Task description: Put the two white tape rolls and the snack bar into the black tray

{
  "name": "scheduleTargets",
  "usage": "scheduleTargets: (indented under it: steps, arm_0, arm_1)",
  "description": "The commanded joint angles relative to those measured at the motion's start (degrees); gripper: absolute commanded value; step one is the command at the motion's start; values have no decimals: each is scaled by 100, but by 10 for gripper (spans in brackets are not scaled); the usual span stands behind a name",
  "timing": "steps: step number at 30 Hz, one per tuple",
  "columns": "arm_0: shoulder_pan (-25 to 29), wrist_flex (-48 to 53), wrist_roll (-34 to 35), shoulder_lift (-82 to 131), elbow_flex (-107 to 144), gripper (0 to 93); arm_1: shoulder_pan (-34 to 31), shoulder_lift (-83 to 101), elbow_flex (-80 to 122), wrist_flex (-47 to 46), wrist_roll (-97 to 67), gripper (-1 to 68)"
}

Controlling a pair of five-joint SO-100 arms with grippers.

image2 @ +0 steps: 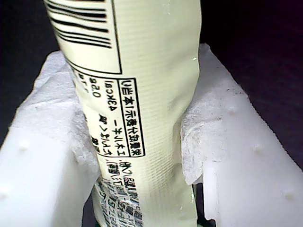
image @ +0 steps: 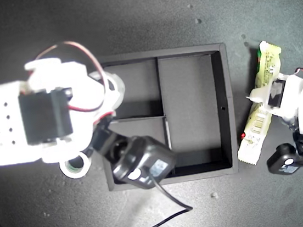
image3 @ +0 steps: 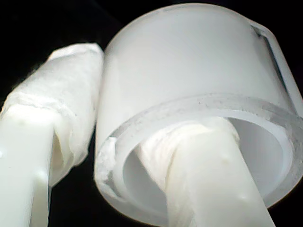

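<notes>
Two grippers are in view, each clamped on one item. My first gripper (image2: pixel 142 156) is clenched on the snack bar (image2: pixel 137 94): its padded white fingers (image2: pixel 61 137) press both long sides of the pale yellow-green wrapper, which runs lengthwise between the jaws. In the exterior view this gripper (image: pixel 268 96) sits at the right of the frame, and the snack bar (image: pixel 262 116) lies slantwise beneath it on the dark table (image: pixel 184 15), just outside the right wall of the black tray (image: pixel 225 104).

My second gripper (image3: pixel 137 156) grasps one white tape roll (image3: pixel 189 85), with one wrapped finger (image3: pixel 208 179) inside the open core and the other finger (image3: pixel 61 118) against the outer face. In the exterior view this arm fills the left of the frame; its gripper and the held roll (image: pixel 116 90) are mostly hidden at the tray's upper-left compartment, and whether the roll touches the floor cannot be told.

One further tape roll (image: pixel 74 166), with a greenish inner core, lies on the table just left of the tray's lower-left corner, partly under the arm.

One tray is present, with two small compartments at left and one long compartment at right.
</notes>
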Motion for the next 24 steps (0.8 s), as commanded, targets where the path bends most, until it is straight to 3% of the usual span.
scheduleTargets:
  steps: [1, 7, 15, 24]
  arm_0:
    - [105, 448, 35, -457, -1230, 12]
    - [185, 448, -79, -571, -1327, 12]
    - [246, 448, -167, -1072, -1881, 14]
    - [220, 448, -255, -1459, -2030, 24]
  arm_1:
    - [-352, 114, -835, 1134, -18, -1]
    - [-826, 53, -2584, 2197, -316, -1]
    - [-932, -387, -3647, 633, -870, -1]
    - [-642, -2364, -5695, 615, -958, 20]
